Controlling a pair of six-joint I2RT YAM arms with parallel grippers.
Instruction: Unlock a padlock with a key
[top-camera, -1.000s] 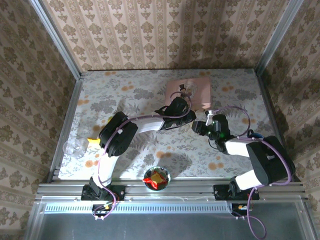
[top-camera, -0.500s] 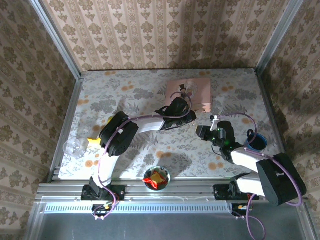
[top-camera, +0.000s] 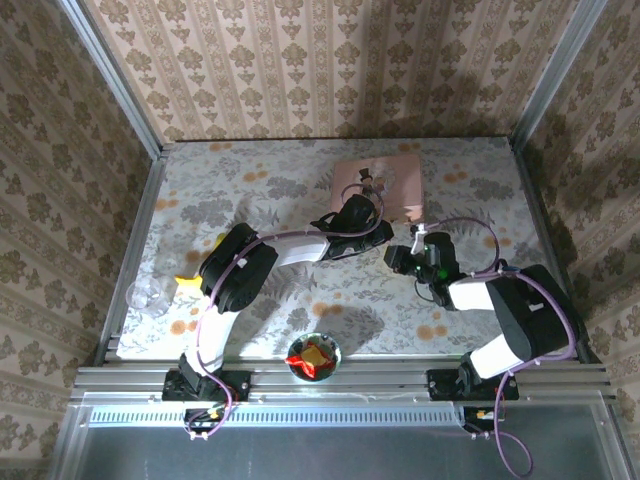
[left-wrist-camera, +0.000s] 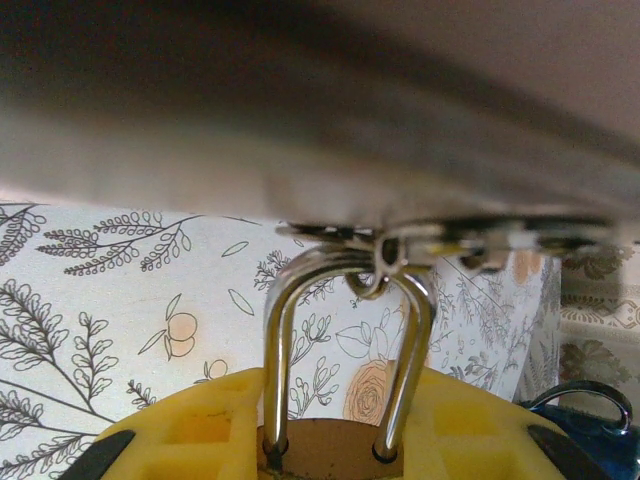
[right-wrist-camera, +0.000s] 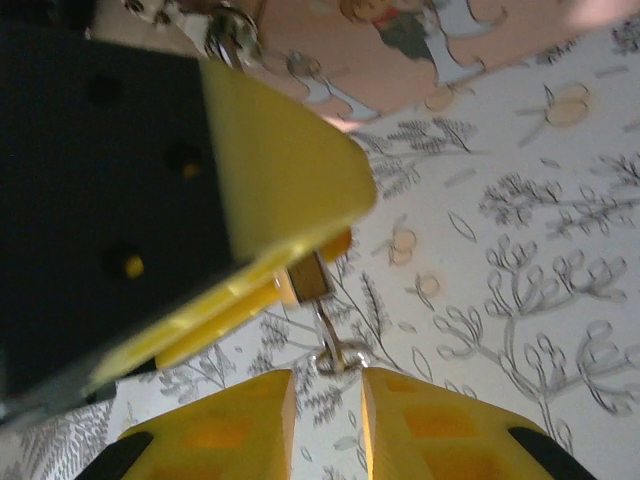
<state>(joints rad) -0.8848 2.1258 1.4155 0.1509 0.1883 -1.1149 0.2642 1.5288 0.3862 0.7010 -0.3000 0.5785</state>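
Now, left hand (left-wrist-camera: 335, 428): clamping the padlock (left-wrist-camera: 325, 458).
Right hand (right-wrist-camera: 327, 400): sitting under the key (right-wrist-camera: 312, 278); cannot tell if gripping.
Risk: loose pinch letting key slip while turning.

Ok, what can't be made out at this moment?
1. Left wrist view: tiny brass-yellow padlock, body mostly hidden by bottom edge and left gripper's fingers.
2. Right wrist view: slim silvery metal key blurred; whether right gripper grips it is unclear.
3. Top view: both too small.
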